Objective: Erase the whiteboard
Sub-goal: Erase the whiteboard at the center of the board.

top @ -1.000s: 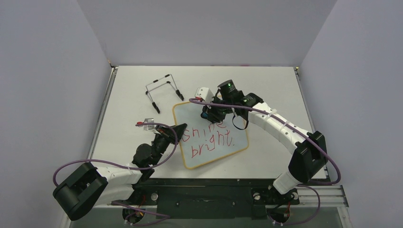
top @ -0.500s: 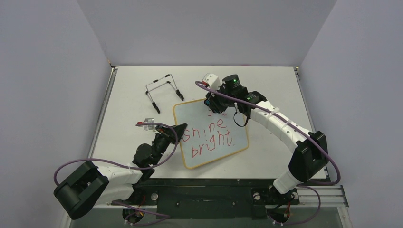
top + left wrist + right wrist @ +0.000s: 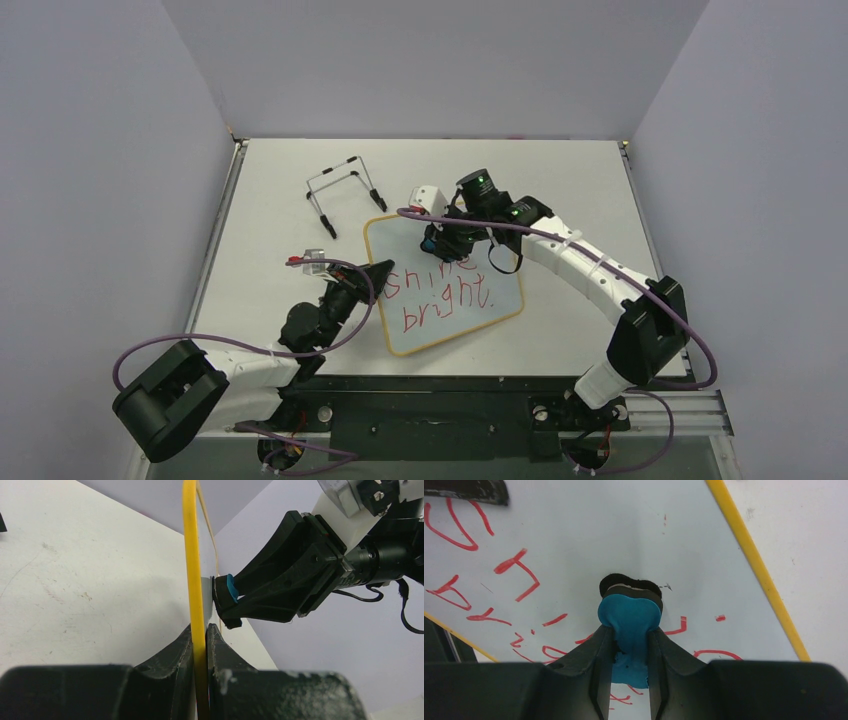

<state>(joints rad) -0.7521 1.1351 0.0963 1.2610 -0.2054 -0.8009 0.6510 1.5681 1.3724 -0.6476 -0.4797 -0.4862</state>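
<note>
board: whiteboard [image 3: 436, 338] is held up off the counter [image 3: 280, 200] by the left claw, between the arms
left end effector [image 3: 200, 636]: clenched on the board's yellow frame
right end effector [image 3: 630, 639]: grasping blue eraser [image 3: 628, 614], pressed to the board's face
progress: early (top strip looks partly wiped); "shine bright" not yet erased

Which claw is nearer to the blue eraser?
Right. The right claw is shut on the blue eraser, holding it against the whiteboard. The left claw is apart from it, shut on the whiteboard's yellow left edge.
</note>
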